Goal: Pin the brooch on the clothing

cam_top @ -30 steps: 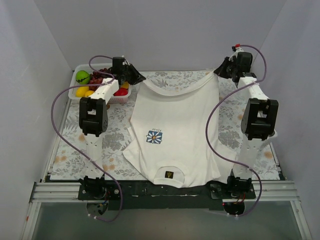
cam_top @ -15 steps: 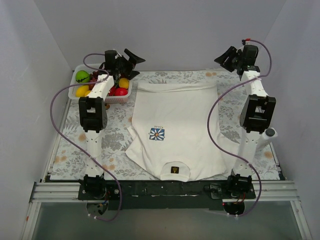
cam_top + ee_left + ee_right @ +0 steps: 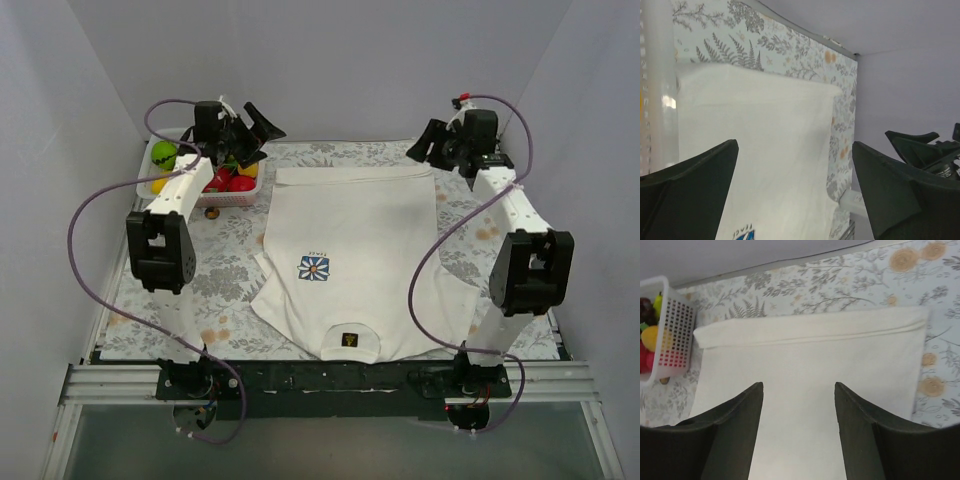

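1. White short-sleeved T-shirt [image 3: 360, 240] lies flat on the pale floral tablecloth [image 3: 230, 260], hem at the far side, neck at the near edge between the arm bases.
2. Small blue-and-white daisy print [image 3: 313, 268] faces up on the chest, and the dark neck label [image 3: 345, 338] shows at the collar.
3. Tiny dark brownish-gold round brooch [image 3: 211, 212] appears to lie on the tablecloth just beside the near side of the white plastic mesh basket [image 3: 677, 335]. It is left of the shirt and not touching it; too small to be sure of it.
4. Basket holds green, yellow and red fruit [image 3: 165, 155] at the far left corner.
5. Left gripper [image 3: 262, 140] hangs above the basket's right end near the shirt's far left corner, jaws spread wide, nothing between them.
6. Right gripper [image 3: 420, 142] hangs over the shirt's far right corner, jaws apart, empty, clear of the fabric.
7. Both wrist views look down on the shirt's hem band.
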`<action>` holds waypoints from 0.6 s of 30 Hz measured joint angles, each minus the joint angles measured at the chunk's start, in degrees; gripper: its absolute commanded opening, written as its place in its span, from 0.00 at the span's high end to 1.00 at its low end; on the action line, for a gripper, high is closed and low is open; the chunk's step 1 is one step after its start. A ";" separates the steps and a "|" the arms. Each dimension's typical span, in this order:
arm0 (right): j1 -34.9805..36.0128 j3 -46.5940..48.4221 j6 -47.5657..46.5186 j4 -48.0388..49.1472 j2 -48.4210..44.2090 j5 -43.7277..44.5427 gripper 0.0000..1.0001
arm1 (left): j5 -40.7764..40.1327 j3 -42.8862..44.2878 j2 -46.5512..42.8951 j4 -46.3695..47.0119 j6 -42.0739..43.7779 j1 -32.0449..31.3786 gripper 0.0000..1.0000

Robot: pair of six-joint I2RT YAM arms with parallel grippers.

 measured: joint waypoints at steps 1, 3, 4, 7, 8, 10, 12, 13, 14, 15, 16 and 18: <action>1.75 -2.19 -1.01 -0.22 -2.51 0.81 0.34 | -1.09 -2.99 -3.72 -1.25 1.66 -0.35 0.07; 7.08 -9.38 -2.73 -0.35 -9.16 2.93 0.34 | -3.52 -10.23 -11.91 -3.13 5.01 -0.85 0.09; 9.53 -12.48 -3.21 -0.50 -11.61 3.15 0.34 | -4.66 -13.40 -15.89 -4.52 6.29 -1.16 0.11; 15.06 -21.62 -4.17 -1.38 -16.63 3.56 0.33 | -8.28 -22.43 -25.62 -7.28 9.33 -1.62 0.12; 16.00 -24.57 -4.28 -1.75 -17.64 3.87 0.33 | -9.22 -25.14 -28.17 -8.68 10.01 -1.57 0.12; 16.92 -29.38 -4.33 -3.06 -18.73 4.46 0.33 | -10.97 -30.97 -32.30 -10.58 11.10 -1.55 0.13; 17.44 -33.48 -4.35 -4.04 -19.37 4.96 0.33 | -11.80 -35.67 -34.21 -12.39 11.58 -1.44 0.13; 17.68 -35.06 -4.35 -4.63 -19.65 5.09 0.33 | -12.15 -38.69 -34.82 -13.05 11.87 -1.36 0.14; 17.88 -36.28 -4.33 -4.92 -19.91 5.35 0.33 | -12.35 -40.61 -34.91 -13.90 11.93 -1.33 0.14; 18.18 -37.62 -4.37 -5.14 -20.24 5.66 0.33 | -12.61 -43.01 -34.73 -14.97 12.07 -1.31 0.14; 18.53 -38.62 -4.39 -5.14 -20.48 5.86 0.33 | -12.87 -44.87 -34.38 -15.80 12.24 -1.29 0.15; 19.32 -40.24 -4.44 -4.94 -20.59 5.99 0.33 | -13.35 -47.34 -33.66 -17.18 12.59 -1.29 0.16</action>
